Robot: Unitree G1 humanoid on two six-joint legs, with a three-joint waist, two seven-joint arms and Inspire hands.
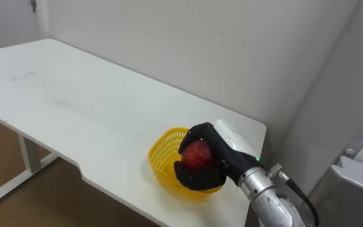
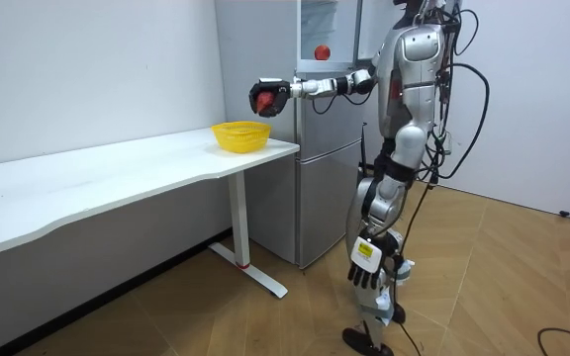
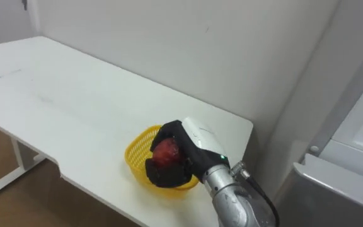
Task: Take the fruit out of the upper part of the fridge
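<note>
One apple (image 1: 196,154), clasped in the right hand (image 1: 194,178), seemingly hangs over the basket (image 1: 162,154); lower it before releasing

Soft, even indoor light, bright on the white surfaces.
The white table (image 1: 74,107) is evenly lit without hard glare; the yellow basket (image 1: 162,156) near its right end casts just a faint, diffuse shadow. The black right hand (image 1: 195,179) curled about the red apple (image 1: 196,153) shows as a dark mass, a small green light (image 1: 257,158) glowing at its wrist. In the room view the wall (image 2: 117,237) under the table lies in shade and the floor (image 2: 483,287) carries a mild sheen.
</note>
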